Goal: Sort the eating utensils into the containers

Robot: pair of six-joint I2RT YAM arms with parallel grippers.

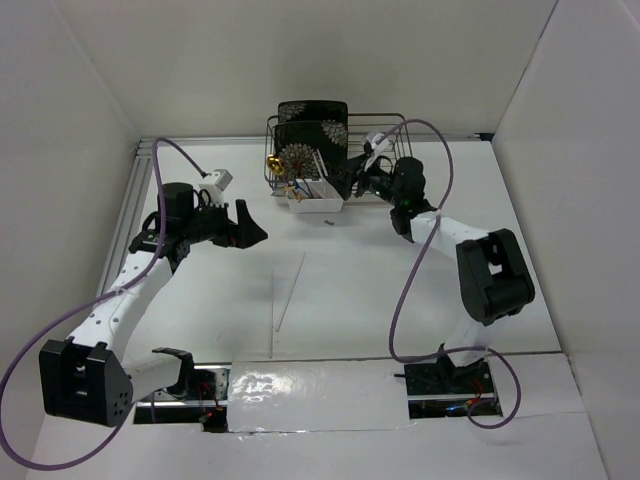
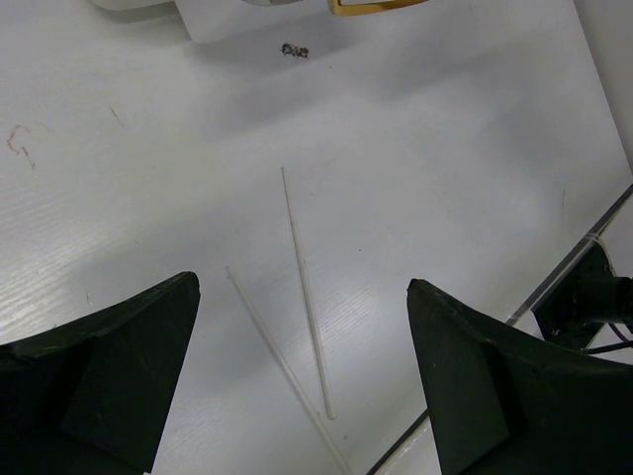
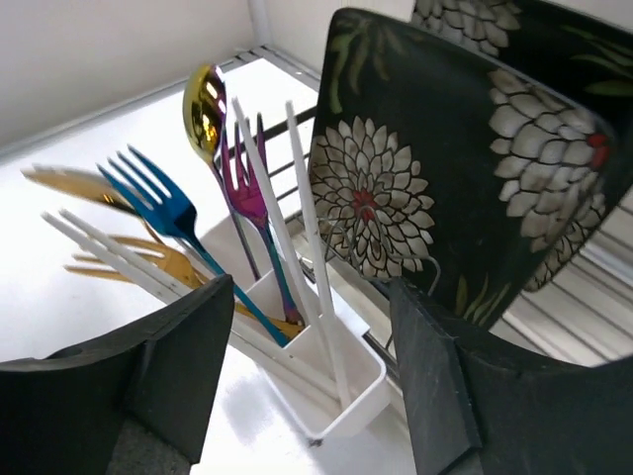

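Two chopsticks (image 2: pixel 297 242) lie just beneath the left gripper (image 2: pixel 302 287), jaws spread wide.

No legible text, label, brand mark, number or sign in any of the three views. The black plates (image 3: pixel 465 178) bear a flower pattern only.

White table (image 1: pixel 350 300), evenly lit. Plain white walls (image 1: pixel 300 50): one beyond the right pincer (image 1: pixel 355 182), one outboard of the left pincer (image 1: pixel 255 228). Glossy strip (image 1: pixel 300 385) on table edge behind both.
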